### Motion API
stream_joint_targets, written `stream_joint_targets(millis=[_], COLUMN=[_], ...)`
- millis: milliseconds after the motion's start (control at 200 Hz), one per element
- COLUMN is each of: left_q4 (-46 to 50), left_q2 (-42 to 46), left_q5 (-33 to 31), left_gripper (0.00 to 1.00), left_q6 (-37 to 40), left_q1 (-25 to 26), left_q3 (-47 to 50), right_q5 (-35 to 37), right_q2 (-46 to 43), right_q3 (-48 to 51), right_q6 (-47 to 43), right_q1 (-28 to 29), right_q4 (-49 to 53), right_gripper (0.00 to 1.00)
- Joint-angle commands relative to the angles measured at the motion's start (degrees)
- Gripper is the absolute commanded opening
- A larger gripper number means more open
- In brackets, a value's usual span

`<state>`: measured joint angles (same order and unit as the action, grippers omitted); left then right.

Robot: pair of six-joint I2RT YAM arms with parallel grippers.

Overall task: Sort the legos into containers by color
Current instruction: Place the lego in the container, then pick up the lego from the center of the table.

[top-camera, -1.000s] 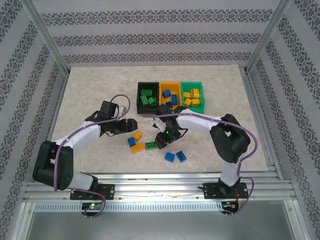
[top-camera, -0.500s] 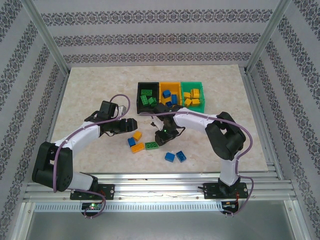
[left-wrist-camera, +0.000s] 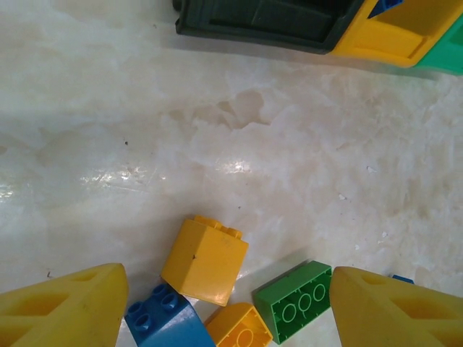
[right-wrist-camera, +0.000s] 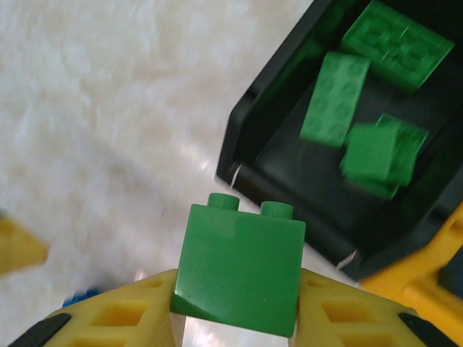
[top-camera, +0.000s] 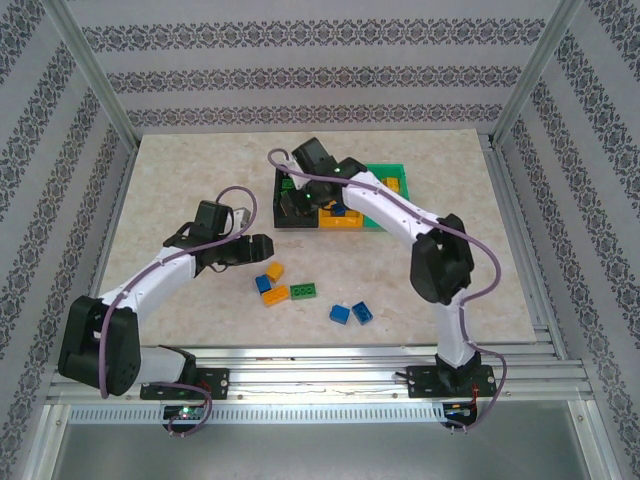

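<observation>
Pinched between the yellow fingers (right-wrist-camera: 123,314) of the right gripper (right-wrist-camera: 237,307): one green brick (right-wrist-camera: 239,271), studs up, clamped across two opposite smooth side walls and held aloft at the near rim of the black bin (right-wrist-camera: 289,189). Inside that bin, several more green bricks (right-wrist-camera: 334,97) lying loose on the floor. From above, the orange-yellow bin (top-camera: 350,222) and green bin (top-camera: 398,176) touching in a row beside the black one.

Left gripper (top-camera: 262,245) hanging low over the table (top-camera: 180,170), jaws apart and empty, straddling a small cluster: an orange brick (left-wrist-camera: 206,260) tipped at an angle, a blue brick (left-wrist-camera: 163,318), a longer orange brick (left-wrist-camera: 239,327) and a flat green brick (left-wrist-camera: 296,311). Two further blue bricks (top-camera: 350,312) set apart from the cluster, nearer the arm bases.

Judged by look: light, hard, rigid plastic, with no give under the pads and glossy faces liable to slip or twist if caught on a corner. Best taken square across two flat side walls, below the studs, never across the stud tops. Tipped orange brick likely to topple or skate on the polished table when nudged, so worth closing slowly and centred. Nothing fragile; a short drop into a bin tolerable, though a bounce off bricks already there possible.
</observation>
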<state>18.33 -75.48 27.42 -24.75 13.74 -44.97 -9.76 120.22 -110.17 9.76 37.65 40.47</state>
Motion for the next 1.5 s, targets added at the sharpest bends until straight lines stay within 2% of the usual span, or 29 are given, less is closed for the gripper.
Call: stream_joint_targets(millis=[0, 45, 105, 230, 575, 725, 1014, 1274, 1494], left_q4=[1.7, 1.8, 1.7, 0.9, -0.9, -0.9, 0.1, 4.4, 6.7], left_q2=[2.6, 3.2, 4.1, 5.4, 4.3, 4.7, 4.4, 2.4, -5.0], left_q5=[0.5, 0.6, 0.7, 1.7, 6.2, 8.0, 7.3, 0.6, -4.9], left_gripper=[0.74, 0.74, 0.74, 0.74, 0.74, 0.74, 0.74, 0.72, 0.68], left_q6=[-0.5, -0.5, -0.6, -0.4, 1.8, 3.4, 3.6, 4.4, 6.4], left_q1=[-0.6, -0.7, -0.7, -0.7, -0.6, -0.3, 0.5, 2.9, 7.8], left_q3=[1.6, 1.9, 2.3, 3.4, 3.8, 4.2, 6.5, 5.7, -1.8], right_q5=[4.5, 5.5, 6.7, 5.7, 2.8, -3.7, -4.4, -2.1, -0.6], right_q2=[6.2, 8.3, 10.2, 9.8, -5.9, -13.4, -21.4, -25.6, -27.8], right_q3=[-6.8, -9.6, -12.5, -12.1, 10.5, 22.2, 36.2, 43.5, 44.7], right_q6=[1.6, 1.7, 2.2, 2.5, 5.7, 9.4, 9.4, 11.6, 11.8], right_q1=[-0.5, -0.6, -0.7, -0.6, -1.5, -3.3, -3.3, -4.2, -4.8], right_q4=[2.9, 3.8, 4.8, 4.0, -7.8, -14.3, -15.6, -17.9, -18.0], right_gripper=[0.39, 0.43, 0.54, 0.57, 0.57, 0.57, 0.58, 0.58, 0.57])
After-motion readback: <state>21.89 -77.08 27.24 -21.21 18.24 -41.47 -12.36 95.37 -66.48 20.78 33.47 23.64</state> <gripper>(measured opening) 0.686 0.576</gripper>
